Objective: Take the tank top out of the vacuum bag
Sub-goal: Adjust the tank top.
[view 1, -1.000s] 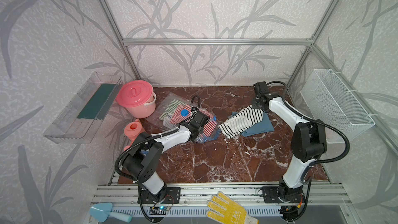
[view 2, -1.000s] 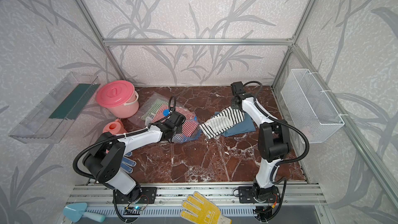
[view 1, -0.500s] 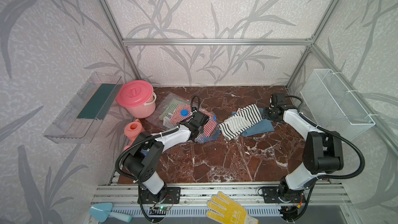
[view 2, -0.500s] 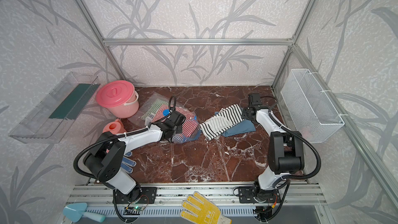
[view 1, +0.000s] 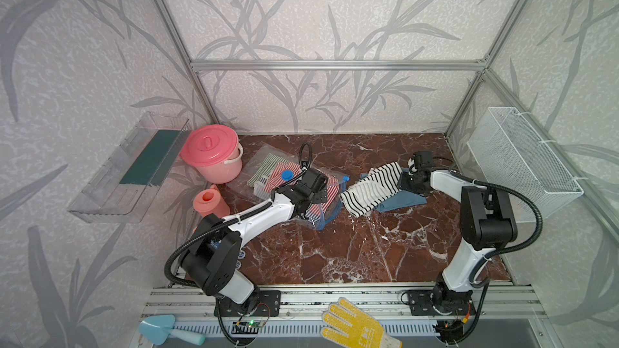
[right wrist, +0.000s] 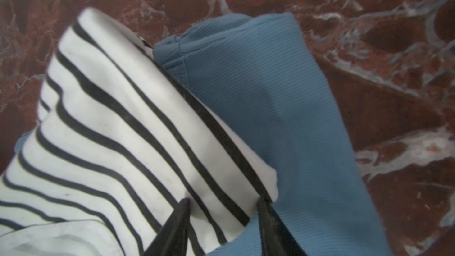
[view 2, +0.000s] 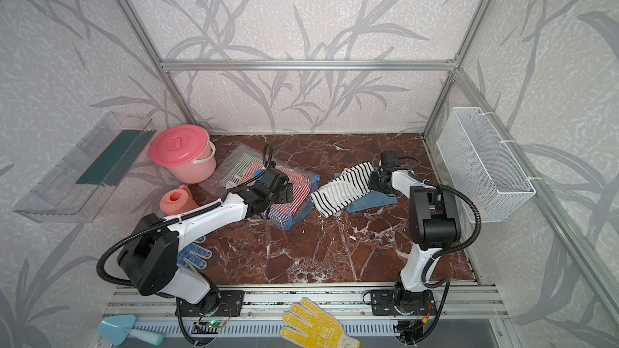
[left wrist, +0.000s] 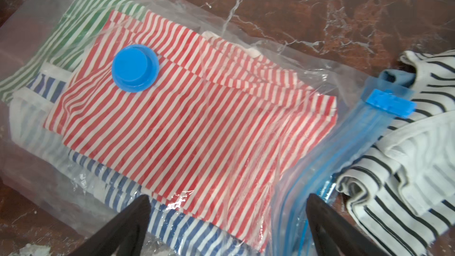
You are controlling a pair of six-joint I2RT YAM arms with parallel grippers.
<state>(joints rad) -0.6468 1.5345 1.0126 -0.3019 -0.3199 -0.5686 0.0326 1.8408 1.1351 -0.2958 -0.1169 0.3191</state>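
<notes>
Left gripper gapes wide over the vacuum bag; right gripper straddles the black-striped top, grip uncertain; glove print unreadable.

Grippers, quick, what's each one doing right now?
Left gripper: open above the vacuum bag, holding nothing.
Right gripper: jaws straddle a fold of the striped top; whether it grips cannot be told.
</notes>
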